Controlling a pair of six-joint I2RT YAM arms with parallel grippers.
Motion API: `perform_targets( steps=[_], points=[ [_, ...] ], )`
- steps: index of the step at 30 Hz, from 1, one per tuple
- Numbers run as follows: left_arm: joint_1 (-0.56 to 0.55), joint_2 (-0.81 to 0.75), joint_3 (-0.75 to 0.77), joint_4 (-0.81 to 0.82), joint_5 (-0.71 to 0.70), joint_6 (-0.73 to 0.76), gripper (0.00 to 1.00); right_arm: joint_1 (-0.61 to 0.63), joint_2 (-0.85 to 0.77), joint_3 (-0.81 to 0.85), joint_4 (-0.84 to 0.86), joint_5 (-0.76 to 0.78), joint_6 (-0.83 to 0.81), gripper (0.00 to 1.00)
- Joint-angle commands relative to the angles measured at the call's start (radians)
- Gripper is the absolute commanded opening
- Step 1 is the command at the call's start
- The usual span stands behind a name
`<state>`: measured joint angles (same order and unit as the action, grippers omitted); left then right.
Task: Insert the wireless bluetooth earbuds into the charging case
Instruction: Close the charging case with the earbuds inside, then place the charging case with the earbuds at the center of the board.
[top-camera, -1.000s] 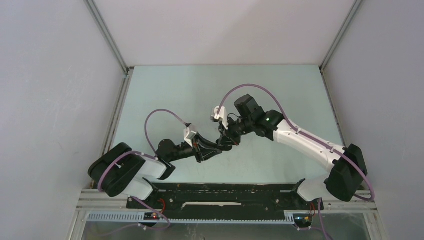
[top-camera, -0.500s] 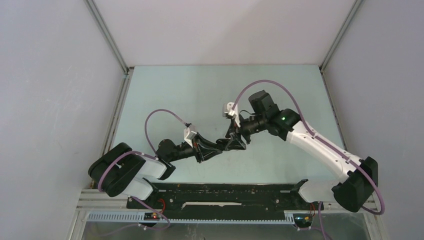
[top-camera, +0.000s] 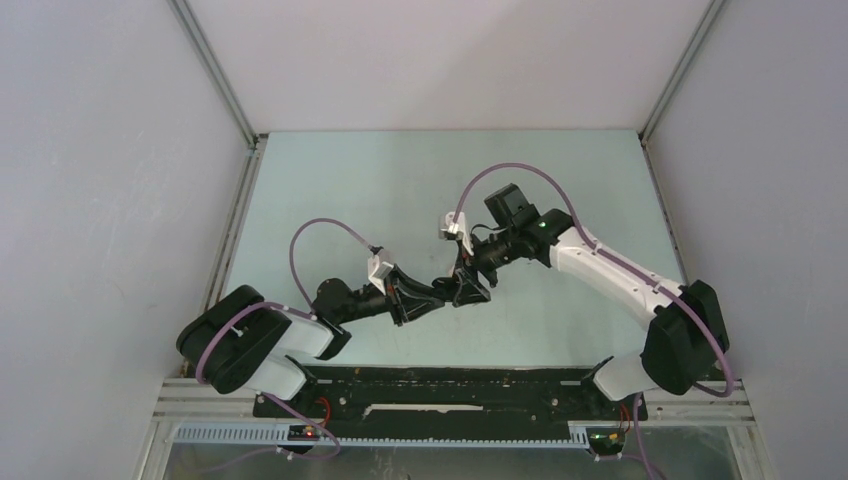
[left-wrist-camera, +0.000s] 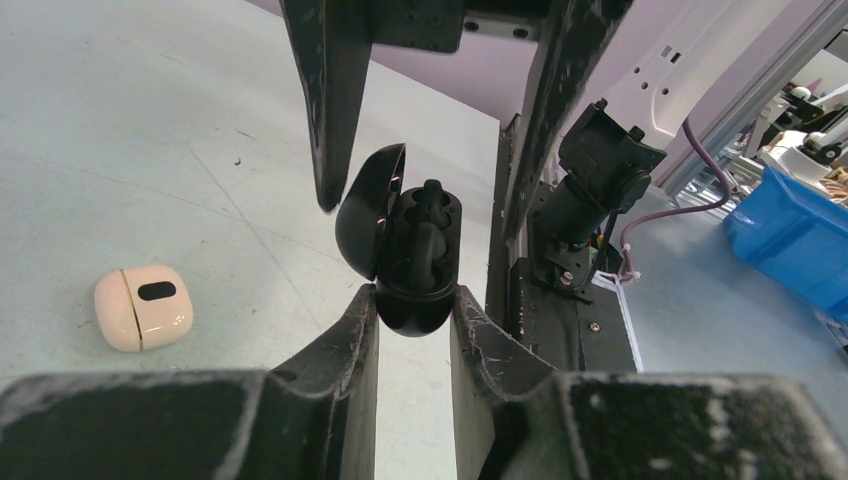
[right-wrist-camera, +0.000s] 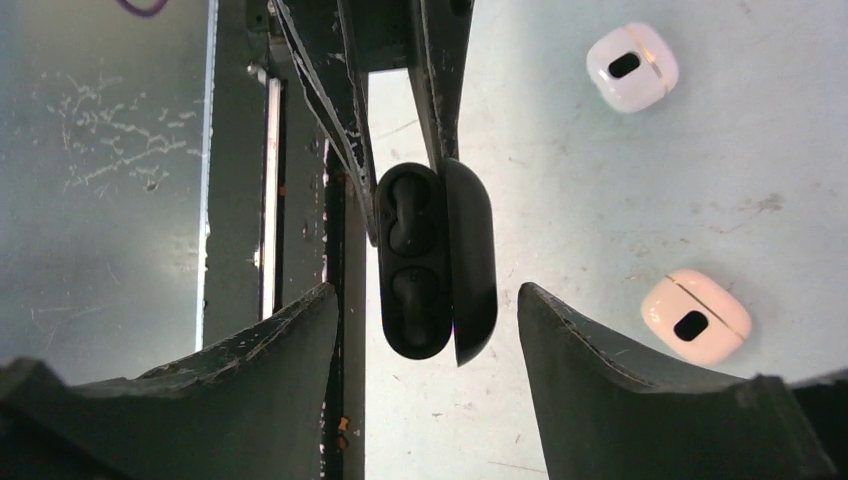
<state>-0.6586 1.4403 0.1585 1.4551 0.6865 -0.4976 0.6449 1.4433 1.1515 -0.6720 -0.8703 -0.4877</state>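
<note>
We see the L gripper (left-wrist-camera: 413, 305) clamped on the black case (left-wrist-camera: 415, 255), one finger on each side of its lower body. The case stands roughly upright in the L wrist view, w/ its lid (left-wrist-camera: 365, 215) swung open to the left. Two black earbuds (right-wrist-camera: 408, 215) sit in the case's wells, one above the other in the R wrist view; both look seated, tho black on black makes depth hard to judge.

The R gripper (right-wrist-camera: 425, 300) faces the case from the opposite side. Its jaws are spread wide, one each side of the case, w/ a clear gap on both sides and no contact. In the top view the two grippers meet tip to tip over the mid-front of the table (top-camera: 330, 180).

Two other cases lie shut on the table, right of the black one in the R wrist view: a white case (right-wrist-camera: 632, 67) further off and a beige case (right-wrist-camera: 695, 317) nearer, well apart from each other. The L wrist cam shows just one pale case, left of the gripper; we can't tell which of the two it is.
</note>
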Motion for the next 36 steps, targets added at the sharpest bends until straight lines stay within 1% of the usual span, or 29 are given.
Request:
perform_targets(
  steps=[1, 5, 7, 8, 9, 10, 11, 12, 13, 14, 15, 17, 19, 20, 21, 23, 24, 25, 26, 28, 31, 34, 36],
  points=[
    [0.002, 0.005, 0.006, 0.050, -0.016, -0.006, 0.00, 0.058, 0.003, 0.002, -0.029, -0.007, -0.053, 0.69],
    [0.016, 0.018, 0.013, 0.029, -0.042, -0.022, 0.00, 0.159, -0.106, -0.002, -0.131, 0.115, -0.107, 0.77],
    [0.023, 0.019, 0.011, 0.023, -0.044, -0.024, 0.00, 0.133, -0.221, -0.046, -0.103, 0.199, -0.093, 0.78],
    [0.023, 0.017, 0.009, 0.020, -0.046, -0.023, 0.00, 0.090, -0.285, -0.085, -0.035, 0.260, -0.053, 0.78],
    [0.023, 0.017, 0.010, 0.018, -0.048, -0.023, 0.00, 0.020, -0.338, -0.123, 0.055, 0.330, -0.001, 0.79],
    [0.023, 0.020, 0.011, 0.015, -0.047, -0.022, 0.00, -0.076, -0.381, -0.161, 0.147, 0.393, 0.070, 0.80],
    [0.023, 0.023, 0.014, 0.011, -0.048, -0.022, 0.00, -0.188, -0.408, -0.206, 0.247, 0.364, 0.153, 0.82],
    [0.023, 0.028, 0.018, 0.007, -0.048, -0.023, 0.00, -0.365, -0.425, -0.253, 0.344, 0.273, 0.244, 0.84],
    [0.024, 0.038, 0.023, -0.001, -0.051, -0.026, 0.00, -0.474, -0.417, -0.299, 0.423, 0.186, 0.323, 0.85],
    [0.022, 0.051, 0.036, -0.015, -0.061, -0.038, 0.00, -0.530, -0.397, -0.320, 0.457, 0.121, 0.349, 0.85],
    [0.022, 0.062, 0.053, -0.038, -0.070, -0.059, 0.00, -0.558, -0.380, -0.316, 0.435, 0.103, 0.327, 0.86],
    [0.010, 0.072, 0.097, -0.095, -0.090, -0.123, 0.00, -0.586, -0.376, -0.308, 0.379, 0.102, 0.290, 0.87],
    [-0.032, 0.055, 0.153, -0.189, -0.149, -0.149, 0.00, -0.613, -0.386, -0.310, 0.373, 0.101, 0.311, 0.90],
    [-0.062, 0.038, 0.194, -0.280, -0.200, -0.136, 0.00, -0.625, -0.392, -0.309, 0.381, 0.102, 0.336, 0.97],
    [-0.092, 0.013, 0.242, -0.420, -0.276, -0.108, 0.00, -0.634, -0.400, -0.309, 0.386, 0.103, 0.362, 0.99],
    [-0.164, -0.022, 0.350, -0.762, -0.497, -0.069, 0.00, -0.636, -0.427, -0.306, 0.384, 0.125, 0.379, 1.00],
    [-0.177, -0.014, 0.406, -0.817, -0.564, -0.073, 0.00, -0.636, -0.442, -0.306, 0.378, 0.146, 0.373, 1.00],
    [-0.179, 0.003, 0.424, -0.829, -0.579, -0.098, 0.00, -0.636, -0.458, -0.306, 0.372, 0.165, 0.366, 1.00],
    [-0.180, 0.028, 0.456, -0.835, -0.587, -0.154, 0.00, -0.636, -0.478, -0.308, 0.370, 0.192, 0.361, 1.00],
    [-0.180, 0.078, 0.502, -0.852, -0.597, -0.223, 0.00, -0.668, -0.504, -0.317, 0.379, 0.242, 0.368, 1.00],
    [-0.187, 0.171, 0.564, -0.862, -0.576, -0.327, 0.04, -0.679, -0.532, -0.324, 0.404, 0.352, 0.397, 1.00],
    [-0.204, 0.267, 0.619, -0.836, -0.556, -0.419, 0.08, -0.685, -0.535, -0.326, 0.413, 0.386, 0.399, 1.00],
    [-0.223, 0.328, 0.664, -0.834, -0.546, -0.451, 0.10, -0.685, -0.530, -0.326, 0.412, 0.379, 0.396, 1.00]
  ],
)
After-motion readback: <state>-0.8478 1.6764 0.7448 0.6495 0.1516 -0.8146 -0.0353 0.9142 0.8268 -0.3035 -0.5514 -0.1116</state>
